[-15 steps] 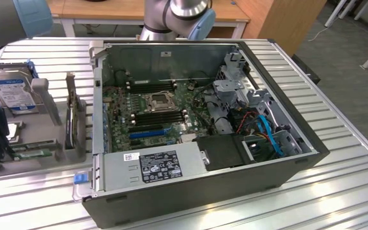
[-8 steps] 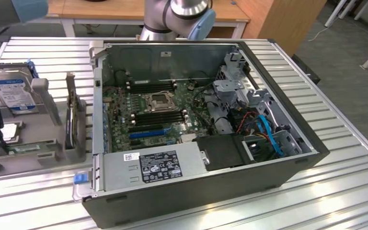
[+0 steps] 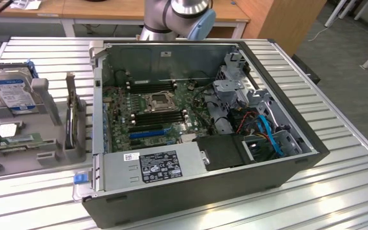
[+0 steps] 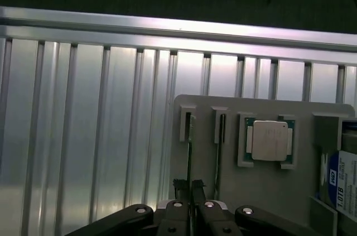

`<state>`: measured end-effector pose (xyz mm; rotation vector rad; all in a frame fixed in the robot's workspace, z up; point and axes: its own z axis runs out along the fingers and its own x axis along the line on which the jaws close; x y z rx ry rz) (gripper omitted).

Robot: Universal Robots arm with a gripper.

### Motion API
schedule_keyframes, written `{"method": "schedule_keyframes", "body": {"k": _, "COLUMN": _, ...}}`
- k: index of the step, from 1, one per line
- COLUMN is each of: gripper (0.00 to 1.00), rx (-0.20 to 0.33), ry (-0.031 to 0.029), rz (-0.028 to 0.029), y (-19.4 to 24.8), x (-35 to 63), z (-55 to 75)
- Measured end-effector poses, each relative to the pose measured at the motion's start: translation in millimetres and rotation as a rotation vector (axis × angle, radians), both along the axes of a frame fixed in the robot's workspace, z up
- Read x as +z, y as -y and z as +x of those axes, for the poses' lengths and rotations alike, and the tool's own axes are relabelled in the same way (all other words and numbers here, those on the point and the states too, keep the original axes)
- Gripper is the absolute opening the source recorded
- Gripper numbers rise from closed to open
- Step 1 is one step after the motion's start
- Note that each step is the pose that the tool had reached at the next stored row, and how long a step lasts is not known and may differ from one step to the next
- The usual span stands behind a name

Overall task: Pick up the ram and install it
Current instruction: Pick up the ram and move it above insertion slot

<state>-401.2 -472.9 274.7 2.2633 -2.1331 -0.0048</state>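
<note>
The ram is a thin green stick held on edge just above a slot of the grey parts tray. In the exterior view the ram is just above the tray's near part at the left. My gripper is right over the stick's near end. Its two dark fingertips are pinched close on either side of the board's edge. The stick is lifted out of its slot. The open computer case, with its motherboard and black memory slots, stands at the middle of the exterior view, apart from the tray.
On the tray are a square silvery processor, a blue-labelled hard drive and an upright dark expansion card. The slatted metal table runs beyond the tray. The arm's base rises behind the case.
</note>
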Motion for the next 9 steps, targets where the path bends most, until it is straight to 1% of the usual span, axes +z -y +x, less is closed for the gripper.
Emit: {"method": "schedule_keyframes", "body": {"k": 9, "gripper": 0.13, "rx": 0.0, "ry": 0.0, "rz": -0.0002, "y": 0.0, "x": 40.1, "z": 0.0}}
